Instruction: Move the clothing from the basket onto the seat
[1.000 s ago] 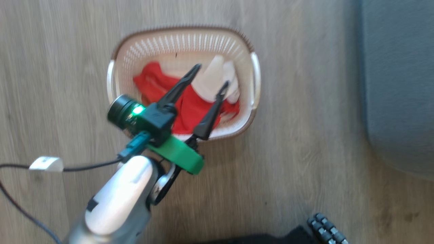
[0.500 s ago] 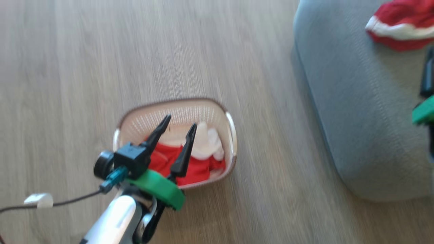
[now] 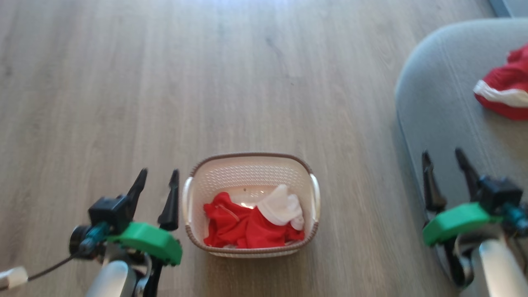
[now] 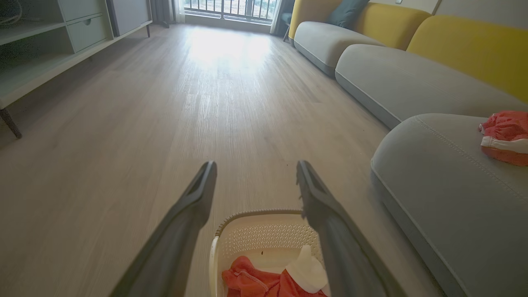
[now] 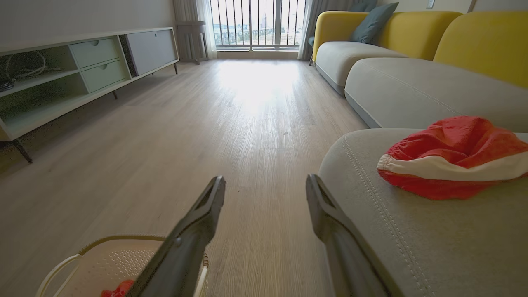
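The cream basket [image 3: 251, 161] with its brown rim stands on the wood floor and holds crumpled red clothing [image 3: 243, 226] with a white patch [image 3: 281, 207]. Another red garment with a white stripe [image 3: 505, 95] lies on the grey seat [image 3: 437, 103] at the right. My left gripper [image 3: 159, 177] is open and empty, just left of the basket. My right gripper [image 3: 444, 160] is open and empty over the seat's rounded edge. In the left wrist view the basket [image 4: 264, 237] lies between and below the fingers [image 4: 194, 202]. The right wrist view shows the garment [image 5: 449, 159] on the seat [image 5: 412, 231].
A low cabinet with drawers [image 5: 82, 70] lines the far left wall. More grey sofa cushions [image 4: 404, 82] with yellow backs [image 4: 470, 45] run along the right. Bare wood floor [image 3: 206, 82] stretches ahead of the basket. A cable with a white tag [image 3: 10, 277] hangs at the lower left.
The head camera has swung, so the whole scene shifted. My left gripper, which hung open over the clothing in the basket, now stands beside the basket's left rim. The right gripper has come into view.
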You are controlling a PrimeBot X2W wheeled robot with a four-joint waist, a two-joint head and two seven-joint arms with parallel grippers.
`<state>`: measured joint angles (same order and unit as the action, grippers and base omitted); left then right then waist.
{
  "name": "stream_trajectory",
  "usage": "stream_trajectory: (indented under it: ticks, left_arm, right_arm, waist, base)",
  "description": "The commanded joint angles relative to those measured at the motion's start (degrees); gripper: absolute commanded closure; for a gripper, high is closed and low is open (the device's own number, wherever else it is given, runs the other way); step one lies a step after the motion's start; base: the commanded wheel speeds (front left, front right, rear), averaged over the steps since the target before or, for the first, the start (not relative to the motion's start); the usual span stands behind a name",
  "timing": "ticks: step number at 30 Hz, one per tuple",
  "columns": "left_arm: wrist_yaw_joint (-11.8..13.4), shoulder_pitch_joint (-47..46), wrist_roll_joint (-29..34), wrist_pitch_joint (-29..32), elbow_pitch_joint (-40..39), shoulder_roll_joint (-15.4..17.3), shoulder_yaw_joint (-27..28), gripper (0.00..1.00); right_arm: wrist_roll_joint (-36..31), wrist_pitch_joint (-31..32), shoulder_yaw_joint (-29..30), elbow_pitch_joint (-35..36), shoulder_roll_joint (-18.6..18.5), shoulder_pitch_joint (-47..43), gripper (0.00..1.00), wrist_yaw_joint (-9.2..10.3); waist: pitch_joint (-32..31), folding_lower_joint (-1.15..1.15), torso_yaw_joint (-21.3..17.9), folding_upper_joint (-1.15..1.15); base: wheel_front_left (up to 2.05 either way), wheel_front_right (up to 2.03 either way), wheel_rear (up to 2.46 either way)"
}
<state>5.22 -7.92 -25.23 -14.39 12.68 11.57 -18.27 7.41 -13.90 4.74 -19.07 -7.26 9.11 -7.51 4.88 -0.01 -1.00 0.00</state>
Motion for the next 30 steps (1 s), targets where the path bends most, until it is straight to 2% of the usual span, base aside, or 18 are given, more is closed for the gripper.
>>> stream_trajectory:
  ticks: [1,6,10,19,30]
  left_arm:
    - [-0.04,-0.85,0.53,-0.60,-1.19,0.23,2.93,0.00]
    - [-1.39,1.36,3.12,-0.60,0.94,-0.98,7.24,0.00]
    - [-2.47,2.57,5.72,-0.60,2.17,-2.14,9.79,0.00]
    - [-6.01,2.55,9.60,-0.61,3.65,-4.60,15.70,0.00]
    - [-8.72,0.27,12.63,-0.61,4.05,-6.24,18.15,0.00]
  right_arm:
    - [-0.84,-0.65,-1.19,2.17,0.15,-0.19,0.00,0.02]
    - [-7.17,-1.03,-2.35,3.44,2.15,-3.69,0.00,0.02]
    - [-9.32,-1.07,-3.30,4.82,3.57,-5.77,0.00,0.02]
    - [-9.48,-1.09,-3.91,6.26,4.33,-6.54,0.00,0.02]
    - [-8.79,-1.09,-2.85,7.78,4.37,-4.65,0.00,0.02]
  waist:
    - [-1.66,0.01,2.12,0.00]
    - [-2.47,0.01,3.61,0.00]
    - [-2.85,0.01,4.00,0.00]
    - [-2.22,0.01,2.98,0.00]
    - [1.41,0.01,2.13,0.00]
  base:
    - [0.00,0.00,0.00]
    - [0.00,0.00,0.00]
    - [0.00,0.00,0.00]
    - [0.00,0.00,0.00]
    - [0.00,0.00,0.00]
